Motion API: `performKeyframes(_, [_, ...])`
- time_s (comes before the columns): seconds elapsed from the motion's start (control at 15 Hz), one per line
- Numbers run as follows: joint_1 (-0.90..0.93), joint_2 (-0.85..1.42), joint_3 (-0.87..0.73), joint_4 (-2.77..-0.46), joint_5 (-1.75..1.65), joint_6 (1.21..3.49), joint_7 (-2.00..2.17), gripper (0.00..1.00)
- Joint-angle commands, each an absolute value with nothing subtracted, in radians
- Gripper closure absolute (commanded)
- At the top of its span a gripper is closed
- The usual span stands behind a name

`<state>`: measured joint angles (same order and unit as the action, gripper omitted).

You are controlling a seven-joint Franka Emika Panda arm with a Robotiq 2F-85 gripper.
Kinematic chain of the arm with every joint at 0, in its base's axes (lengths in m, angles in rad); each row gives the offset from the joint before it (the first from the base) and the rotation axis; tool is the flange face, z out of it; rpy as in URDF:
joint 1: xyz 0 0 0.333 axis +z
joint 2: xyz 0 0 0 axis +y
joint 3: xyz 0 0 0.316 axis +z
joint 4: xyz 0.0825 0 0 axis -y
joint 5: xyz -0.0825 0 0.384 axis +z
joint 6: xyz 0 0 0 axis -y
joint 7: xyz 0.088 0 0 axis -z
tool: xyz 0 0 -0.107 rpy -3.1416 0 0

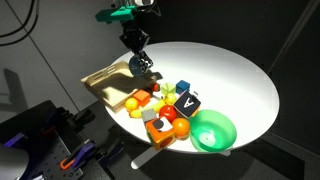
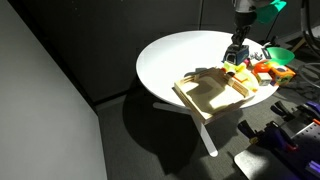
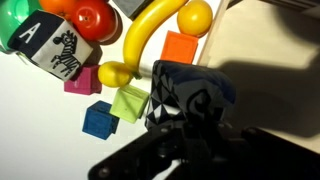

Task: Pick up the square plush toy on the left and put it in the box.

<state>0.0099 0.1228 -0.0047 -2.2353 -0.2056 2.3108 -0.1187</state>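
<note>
The gripper (image 1: 138,60) squeezes the square plush toy (image 3: 193,92) between its jaws. The box (image 1: 104,86) rim sits just beside the jaws. Small toys (image 1: 165,106) crowd the other side. The white table (image 1: 240,70) has open room beyond.

Reads as a robotics lab or test booth, not a home: round white table (image 1: 250,70) lit brightly amid black drapes (image 1: 60,50) and a dark panel wall (image 2: 50,90), with dark floor (image 2: 130,150) below. Shows a robot arm (image 1: 133,40) hung over the table, a cable (image 1: 12,35) looping in a corner, and grey-blue hardware (image 1: 40,150) with orange parts crowding the near edge, probably mounts or tooling, too dim to tell. Adds to the staged look with toys (image 1: 165,105) and a green bowl (image 1: 212,131) heaped on the tabletop.
</note>
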Motion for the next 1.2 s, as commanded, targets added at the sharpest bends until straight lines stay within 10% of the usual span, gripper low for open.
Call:
performKeyframes(0.0, [0.018,0.065,0.027,-2.266,-0.137,2.271,-0.188,0.96])
performKeyframes(0.07, [0.022,0.055,0.034,-2.274,-0.136,2.264,-0.193,0.96])
performKeyframes(0.13, [0.026,0.049,0.039,-2.280,-0.137,2.256,-0.197,0.66])
performKeyframes(0.73, [0.021,0.018,0.029,-2.286,-0.143,2.183,-0.210,0.03])
performKeyframes(1.13, [0.022,0.033,0.023,-2.278,-0.159,2.169,-0.196,0.00])
